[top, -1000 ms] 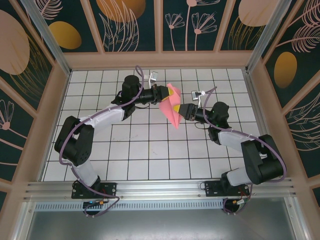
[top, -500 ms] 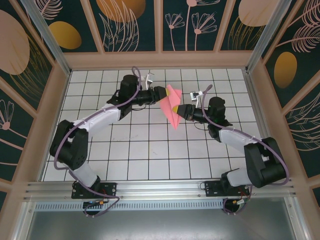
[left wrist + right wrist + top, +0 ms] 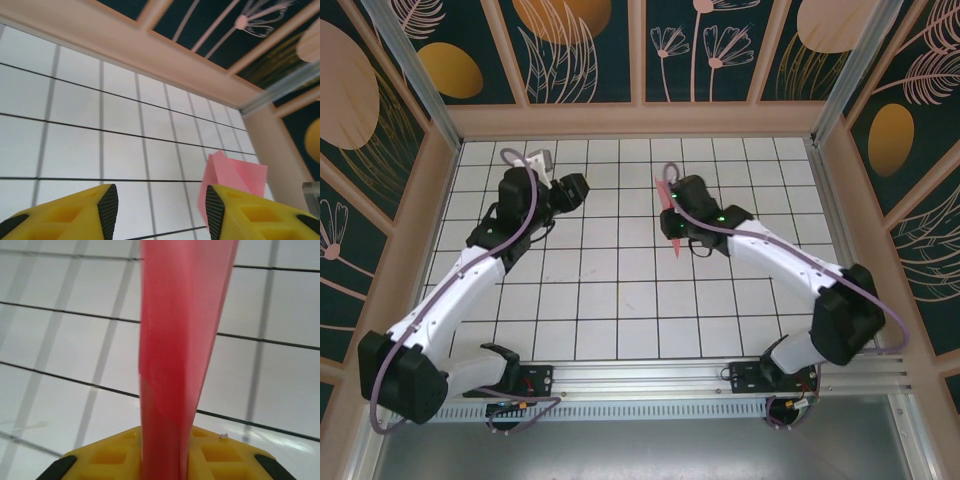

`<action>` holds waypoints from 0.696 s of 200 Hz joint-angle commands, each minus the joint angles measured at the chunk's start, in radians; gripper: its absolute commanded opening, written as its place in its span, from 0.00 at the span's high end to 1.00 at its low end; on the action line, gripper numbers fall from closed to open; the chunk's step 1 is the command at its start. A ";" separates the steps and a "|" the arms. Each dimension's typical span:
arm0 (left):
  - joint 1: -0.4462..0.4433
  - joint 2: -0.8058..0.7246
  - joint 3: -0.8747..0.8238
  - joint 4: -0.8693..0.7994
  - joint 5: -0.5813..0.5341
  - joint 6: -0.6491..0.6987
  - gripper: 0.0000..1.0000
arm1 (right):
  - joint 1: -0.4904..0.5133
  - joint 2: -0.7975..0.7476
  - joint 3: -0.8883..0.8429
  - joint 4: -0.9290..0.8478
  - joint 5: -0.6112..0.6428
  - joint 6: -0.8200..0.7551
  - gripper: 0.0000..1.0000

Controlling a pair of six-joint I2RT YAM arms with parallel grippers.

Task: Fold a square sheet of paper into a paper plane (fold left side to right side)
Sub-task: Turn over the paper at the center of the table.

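My right gripper (image 3: 677, 212) clamps folded paper plane (image 3: 180, 340) edge-on, above far centre of table (image 3: 620, 300). My left gripper (image 3: 157, 205) hangs open, empty, far left. Folding looks near done; next, lower plane gently, then let go.

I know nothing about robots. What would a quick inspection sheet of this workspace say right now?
Surface: white grid-tiled table, flat, a few faint smudges.
Job's things: pink paper, folded into a slim strip, clamped at its lower end.
Clutter: nothing seen.
End effectors: right end effector shut on the pink paper; left end effector open, nothing between its fingers, well apart from the paper.
Cables: purple cables run along both arms; none seen touching the paper.
Surroundings: wooden-framed walls with dark floral panels on three sides; metal rail at the near edge carrying both arm bases.
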 commanded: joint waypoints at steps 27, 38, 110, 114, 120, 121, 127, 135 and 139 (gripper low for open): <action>-0.003 -0.132 -0.059 -0.045 -0.195 0.032 0.47 | 0.159 0.299 0.216 -0.424 0.499 -0.008 0.77; -0.003 -0.154 -0.062 -0.047 -0.212 0.034 0.47 | 0.183 0.354 0.245 -0.436 0.513 -0.013 0.78; -0.003 -0.200 -0.089 -0.049 -0.229 0.034 0.46 | 0.278 0.640 0.344 -0.467 0.538 -0.020 0.76; -0.002 -0.199 -0.090 -0.049 -0.226 0.033 0.46 | 0.281 0.648 0.346 -0.468 0.536 -0.018 0.75; -0.003 -0.197 -0.091 -0.046 -0.223 0.032 0.46 | 0.286 0.657 0.349 -0.470 0.534 -0.016 0.73; -0.003 -0.197 -0.091 -0.046 -0.223 0.032 0.46 | 0.286 0.659 0.350 -0.470 0.533 -0.015 0.73; -0.003 -0.195 -0.093 -0.044 -0.221 0.032 0.46 | 0.290 0.663 0.351 -0.468 0.524 -0.015 0.71; -0.003 -0.191 -0.093 -0.043 -0.218 0.032 0.46 | 0.294 0.660 0.352 -0.463 0.508 -0.013 0.68; -0.003 -0.189 -0.095 -0.042 -0.217 0.031 0.46 | 0.296 0.657 0.351 -0.460 0.497 -0.012 0.66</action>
